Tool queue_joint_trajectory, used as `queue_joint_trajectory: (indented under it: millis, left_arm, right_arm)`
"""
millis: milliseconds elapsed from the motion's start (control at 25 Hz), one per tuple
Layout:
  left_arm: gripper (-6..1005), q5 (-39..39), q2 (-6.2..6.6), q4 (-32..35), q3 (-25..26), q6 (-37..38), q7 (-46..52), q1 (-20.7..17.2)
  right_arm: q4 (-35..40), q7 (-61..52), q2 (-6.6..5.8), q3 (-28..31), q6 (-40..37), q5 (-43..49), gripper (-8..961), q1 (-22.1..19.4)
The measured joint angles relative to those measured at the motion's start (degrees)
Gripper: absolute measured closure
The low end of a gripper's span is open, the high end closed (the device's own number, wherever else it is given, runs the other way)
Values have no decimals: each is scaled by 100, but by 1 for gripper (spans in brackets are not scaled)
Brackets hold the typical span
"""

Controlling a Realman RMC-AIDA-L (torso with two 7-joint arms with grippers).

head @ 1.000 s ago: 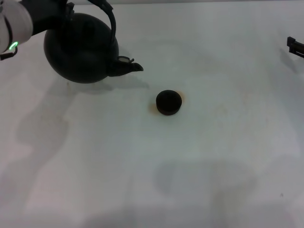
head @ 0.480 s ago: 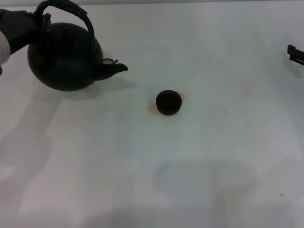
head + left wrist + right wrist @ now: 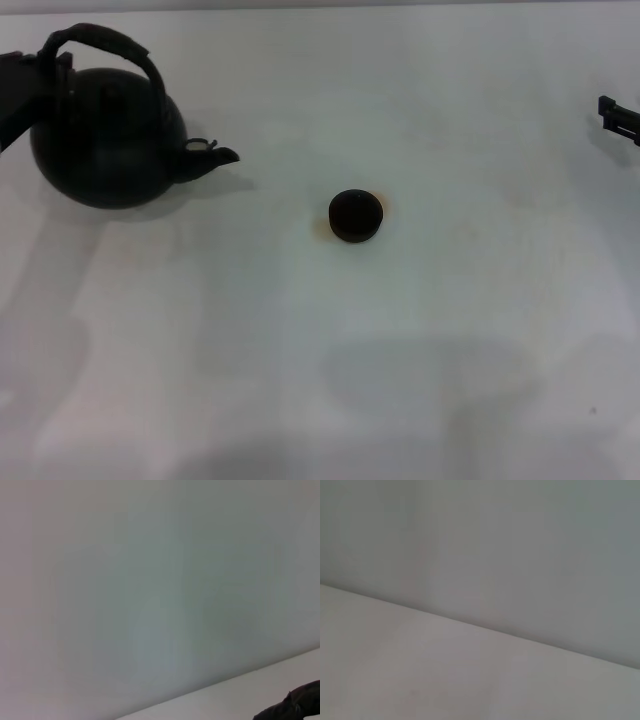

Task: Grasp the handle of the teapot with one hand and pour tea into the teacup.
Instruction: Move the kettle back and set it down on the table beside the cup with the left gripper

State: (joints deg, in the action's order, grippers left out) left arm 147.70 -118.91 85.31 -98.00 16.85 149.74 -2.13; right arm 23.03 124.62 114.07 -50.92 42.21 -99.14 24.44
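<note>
The teapot [image 3: 105, 150] is seen in matte black all over, its arched handle [image 3: 100, 45] and short spout [image 3: 215, 158] in the same black. The teacup [image 3: 356, 216] is likewise plain black, with a faint orange tint noted on the bench [image 3: 450, 330] just beside it. The bench itself is rendered in plain, unpatterned white, crossed by soft grey shadows.

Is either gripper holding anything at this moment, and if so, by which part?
The left gripper holds the teapot by the left end of its handle. The right gripper, at the right edge, holds nothing.
</note>
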Motion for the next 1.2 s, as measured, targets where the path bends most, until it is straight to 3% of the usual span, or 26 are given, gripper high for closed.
queue_joint_trajectory:
  millis: [280,720,1200]
  left_arm:
    - [888,-388,9,-550,14,-529,-201,57]
    - [889,-739,14,-762,-302,-1265,-232,78]
    - [888,-1260,21,-1330,-498,-1299,-218,428]
  right_arm:
    - [0,9,37,-11,-44,3,108,-11]
    - [0,9,37,30,-70,2,108,-5]
    - [-8,-1,34,40,-158,-32,108,16]
